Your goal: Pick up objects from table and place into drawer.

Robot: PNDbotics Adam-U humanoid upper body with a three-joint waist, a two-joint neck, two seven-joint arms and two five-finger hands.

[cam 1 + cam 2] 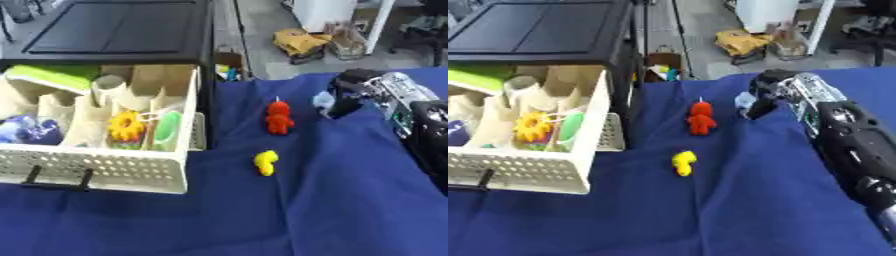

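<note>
Fingers of your right hand (765, 95) were curled around a small pale blue object (746, 101) at the table's (737, 210) far right. The red figure (701, 118) stood upright toward 8 o'clock of that hand, the yellow piece (682, 163) farther along that line. The open drawer (527, 172) lay toward 9 o'clock, well apart. Your left hand was not visible.
</note>
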